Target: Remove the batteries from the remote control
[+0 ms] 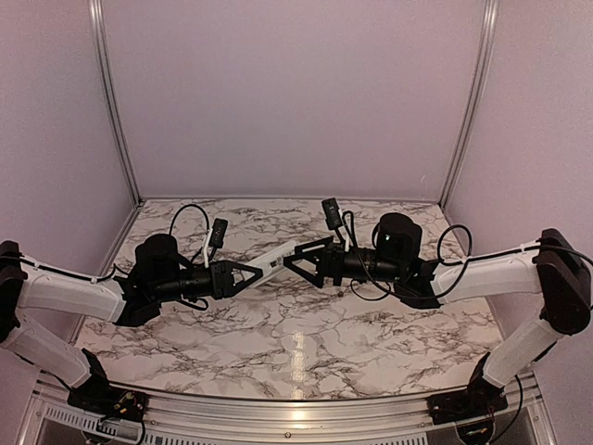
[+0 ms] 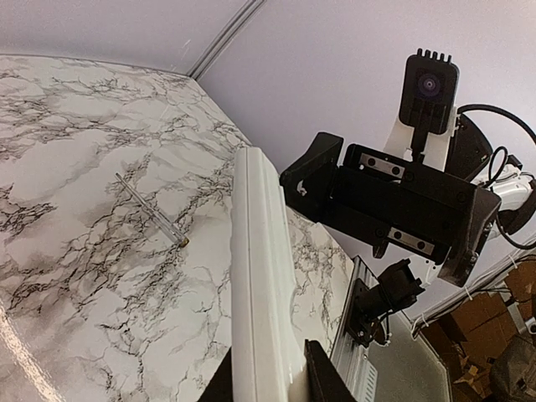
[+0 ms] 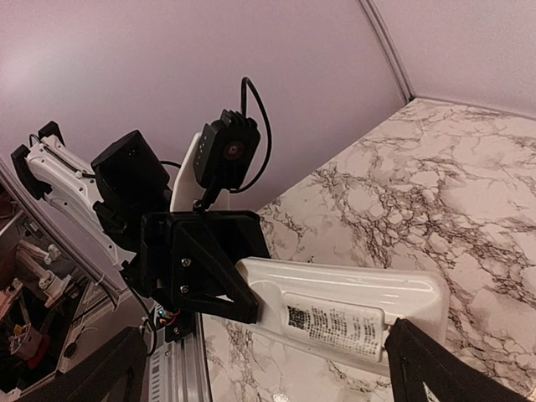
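Remote control [image 3: 335,306], slim, white and labelled, gripped by left hand [image 2: 272,375]; right hand [image 1: 291,260] open.

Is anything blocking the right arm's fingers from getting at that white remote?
Nothing visible does. The left fingers hold the remote control up by one end, and its free end reaches the open right fingers.
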{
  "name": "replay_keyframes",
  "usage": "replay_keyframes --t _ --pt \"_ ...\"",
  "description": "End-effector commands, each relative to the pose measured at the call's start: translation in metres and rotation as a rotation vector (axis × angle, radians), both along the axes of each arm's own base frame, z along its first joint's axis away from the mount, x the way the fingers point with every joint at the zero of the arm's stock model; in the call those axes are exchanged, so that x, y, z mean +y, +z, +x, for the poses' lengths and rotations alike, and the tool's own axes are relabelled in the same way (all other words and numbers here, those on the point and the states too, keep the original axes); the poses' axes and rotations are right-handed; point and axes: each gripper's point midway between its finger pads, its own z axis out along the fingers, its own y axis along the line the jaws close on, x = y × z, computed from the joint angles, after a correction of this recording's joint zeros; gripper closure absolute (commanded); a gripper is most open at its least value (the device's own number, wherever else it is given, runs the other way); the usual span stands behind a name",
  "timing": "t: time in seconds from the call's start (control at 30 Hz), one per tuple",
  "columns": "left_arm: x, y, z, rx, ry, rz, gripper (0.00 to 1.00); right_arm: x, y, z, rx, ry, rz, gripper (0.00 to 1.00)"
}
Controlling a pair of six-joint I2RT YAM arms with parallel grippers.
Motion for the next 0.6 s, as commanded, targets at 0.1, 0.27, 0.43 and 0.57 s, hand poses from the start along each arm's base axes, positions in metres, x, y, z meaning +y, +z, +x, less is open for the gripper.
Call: replay_keyframes --t 0.1,0.27,0.43,0.57 --pt "-0.0113 0.0391 -0.0069 -0.127 -0.057 -0.092 1.00 0.0067 0.0030 -0.0353 0.033 0.162 0.021 0.03" --pt "-0.0104 0.0380 -0.0053 -0.127 -0.046 -0.083 1.00 0.0052 0.0045 -0.0383 0.033 0.173 0.030 0.04" --pt "-0.0106 0.0376 -0.0047 -0.125 -0.045 -0.082 1.00 0.0051 0.0047 -0.0389 0.035 0.175 0.031 0.05" --pt "-0.0104 0.0380 -0.0047 -0.128 -0.043 -0.082 1.00 0.0049 0.0050 -0.0390 0.034 0.175 0.030 0.10"
